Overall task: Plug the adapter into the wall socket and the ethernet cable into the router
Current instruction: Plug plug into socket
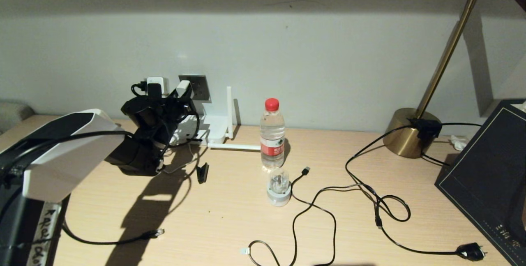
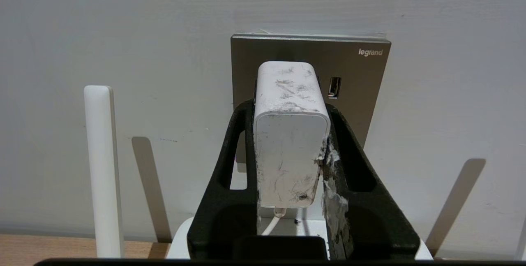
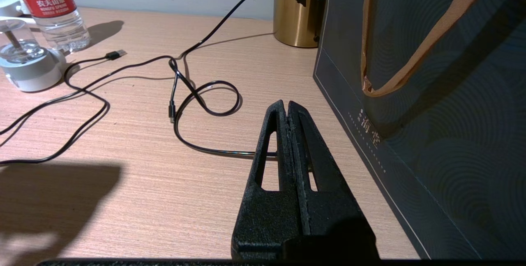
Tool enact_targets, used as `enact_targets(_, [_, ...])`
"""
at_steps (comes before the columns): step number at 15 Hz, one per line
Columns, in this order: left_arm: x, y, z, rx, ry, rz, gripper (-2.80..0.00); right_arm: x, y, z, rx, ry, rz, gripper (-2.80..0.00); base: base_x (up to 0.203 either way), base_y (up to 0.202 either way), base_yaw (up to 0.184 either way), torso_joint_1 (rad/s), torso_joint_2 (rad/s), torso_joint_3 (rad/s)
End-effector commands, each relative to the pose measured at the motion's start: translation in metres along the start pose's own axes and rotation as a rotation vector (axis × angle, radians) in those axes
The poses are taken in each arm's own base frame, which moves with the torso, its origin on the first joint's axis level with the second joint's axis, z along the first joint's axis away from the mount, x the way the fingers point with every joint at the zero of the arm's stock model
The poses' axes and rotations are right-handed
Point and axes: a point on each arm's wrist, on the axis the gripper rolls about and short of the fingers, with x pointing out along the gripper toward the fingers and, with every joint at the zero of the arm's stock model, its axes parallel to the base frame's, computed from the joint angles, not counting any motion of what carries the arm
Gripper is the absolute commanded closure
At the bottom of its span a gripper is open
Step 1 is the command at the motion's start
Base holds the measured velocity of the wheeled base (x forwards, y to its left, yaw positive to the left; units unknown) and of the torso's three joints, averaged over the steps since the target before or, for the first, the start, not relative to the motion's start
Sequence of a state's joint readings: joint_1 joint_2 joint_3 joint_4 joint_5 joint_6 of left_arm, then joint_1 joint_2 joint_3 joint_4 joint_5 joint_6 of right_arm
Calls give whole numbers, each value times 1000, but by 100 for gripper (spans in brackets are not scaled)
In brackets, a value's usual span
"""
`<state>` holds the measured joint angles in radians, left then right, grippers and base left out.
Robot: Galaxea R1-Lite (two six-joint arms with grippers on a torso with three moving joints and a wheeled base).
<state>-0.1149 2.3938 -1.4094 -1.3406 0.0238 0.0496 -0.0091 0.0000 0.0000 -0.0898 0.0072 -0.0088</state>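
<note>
The white adapter sits between the black fingers of my left gripper, which is shut on its sides. Its far end is still short of the face of the grey wall socket; the prongs are hidden. In the head view the left gripper holds the adapter up at the socket. The white router lies below on the table, one antenna standing up, another lying flat. The ethernet cable lies loose at the front left, its clear plug free. My right gripper hovers shut and empty over the table.
A water bottle and a clear-domed gadget stand mid-table. Thin black cables loop across the right half, one ending in a mains plug. A brass lamp base and a dark paper bag stand at the right.
</note>
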Motion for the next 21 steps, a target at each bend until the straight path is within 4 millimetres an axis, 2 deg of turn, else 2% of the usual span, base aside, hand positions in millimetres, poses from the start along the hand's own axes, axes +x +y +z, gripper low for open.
enact_targets(1, [0, 0, 1, 1, -7, 1, 0, 2, 0, -9, 0, 35, 1, 0, 0, 0, 0, 0, 0, 0])
enact_targets(21, [-1, -8, -9, -4, 11, -13, 0, 2, 0, -10, 0, 35, 1, 0, 0, 0, 0, 0, 0, 0])
